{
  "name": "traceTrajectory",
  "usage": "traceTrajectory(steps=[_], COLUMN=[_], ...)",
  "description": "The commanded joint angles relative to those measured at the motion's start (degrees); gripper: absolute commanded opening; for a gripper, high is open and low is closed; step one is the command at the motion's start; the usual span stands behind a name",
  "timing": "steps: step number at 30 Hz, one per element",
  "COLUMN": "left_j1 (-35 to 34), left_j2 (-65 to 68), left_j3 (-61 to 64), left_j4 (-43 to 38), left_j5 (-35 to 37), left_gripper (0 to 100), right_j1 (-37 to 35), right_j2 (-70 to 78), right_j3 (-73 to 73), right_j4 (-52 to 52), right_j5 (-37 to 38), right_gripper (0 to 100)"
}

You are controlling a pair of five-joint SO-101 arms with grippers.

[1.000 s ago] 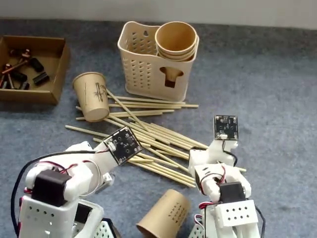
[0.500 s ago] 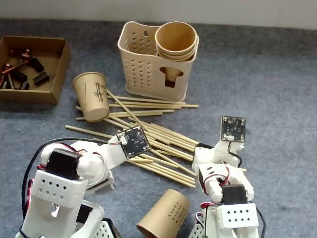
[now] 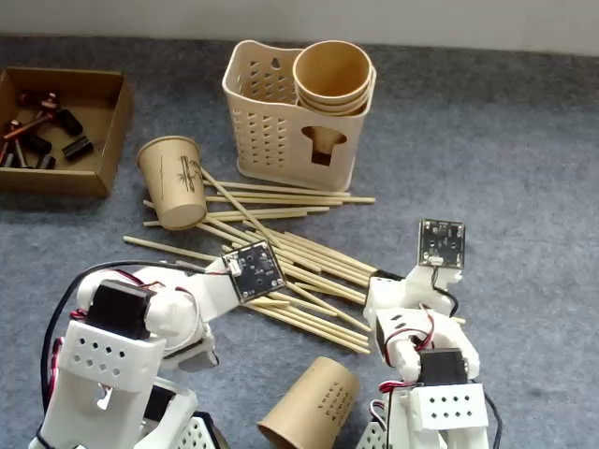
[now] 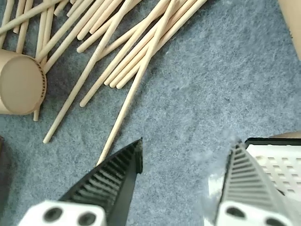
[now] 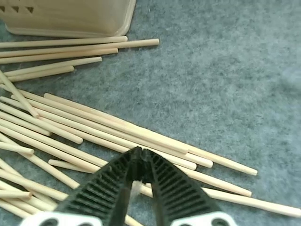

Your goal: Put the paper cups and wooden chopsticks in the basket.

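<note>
**While the sticks lie loose: left jaws wide, right jaws closed**

Where print shows, it is dark. A bamboo-like drawing marks the tipped tan paper cup (image 3: 173,182) lying left of the basket. Rows of small marks cover the second tipped paper cup (image 3: 309,402), which lies on its side between my two bases. I can read neither.

Left gripper (image 4: 188,143): spread wide, nothing between the jaws. It hangs over the grey carpet (image 3: 524,168) at the near edge of the stick pile. One stick's end lies just beside my dark fingertip (image 4: 134,150).

Right gripper (image 5: 141,153): jaws pressed together, tips down over the long sticks on the pile's right side. I cannot tell whether they touch or nip a stick.

Pale wooden chopsticks (image 3: 281,248): many, round and plain, lying flat on the carpet. They form a crossed fan between the basket and my arms. A few lie parallel right at the basket's front foot, and some run under the bamboo-marked cup.

Cream slotted plastic basket (image 3: 271,122): upright at far middle. In its right half sits a nested stack of tan paper cups (image 3: 332,75), mouths up.

Open brown cardboard box (image 3: 56,178): far left, well apart from the basket, with small dark parts inside.
</note>
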State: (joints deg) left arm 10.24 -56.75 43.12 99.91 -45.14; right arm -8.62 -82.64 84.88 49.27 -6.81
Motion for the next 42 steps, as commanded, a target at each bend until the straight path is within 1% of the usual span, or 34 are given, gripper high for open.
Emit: traceTrajectory(steps=[1, 4, 8, 13, 16, 21, 25, 28, 33, 35, 38, 42], left_j1=[0.7, 1.0, 1.4, 7.3, 11.5, 17.8, 20.9, 22.5, 26.1, 28.4, 31.8, 33.5], left_j2=[0.8, 0.9, 0.9, 0.9, 0.9, 0.9, 0.9, 0.9, 0.9, 1.0, 1.0, 1.0], left_j3=[-4.0, -4.0, -4.3, -2.5, -2.4, -2.4, -3.5, -5.8, -8.2, -8.3, -8.1, -8.3], left_j4=[0.8, 0.8, 0.9, 1.0, 1.0, 1.0, 1.0, 1.0, 1.0, 1.0, 1.0, 1.0], left_j5=[-0.7, -0.7, -0.7, -0.3, 2.1, 2.5, 2.6, 4.7, 5.8, 7.6, 9.5, 9.9], left_gripper=[28, 28, 28, 28, 28, 28, 28, 28, 28, 28, 28, 28], right_j1=[0.3, 0.6, 0.7, 0.7, 0.7, 0.7, 3.9, 5.7, 6.0, 6.0, 6.0, 6.0], right_j2=[-0.5, -0.5, -0.5, -0.5, -0.5, -0.6, -0.6, -0.6, -0.6, -0.6, -0.6, -0.6], right_j3=[1.9, 5.0, 6.8, 7.1, 7.3, 10.5, 10.9, 11.1, 11.2, 11.2, 11.2, 12.5], right_j4=[-5.1, -7.9, -8.0, -8.0, -8.0, -8.0, -8.0, -8.1, -8.1, -8.1, -8.7, -10.1], right_j5=[-0.4, -0.5, -0.5, -0.5, -0.6, -0.5, -0.7, -0.8, -0.8, -1.0, -4.5, -5.3], right_gripper=[0.7, 0.7, 0.7, 0.7, 0.7, 0.7, 0.7, 0.5, 0.5, 0.5, 0.5, 0.5])
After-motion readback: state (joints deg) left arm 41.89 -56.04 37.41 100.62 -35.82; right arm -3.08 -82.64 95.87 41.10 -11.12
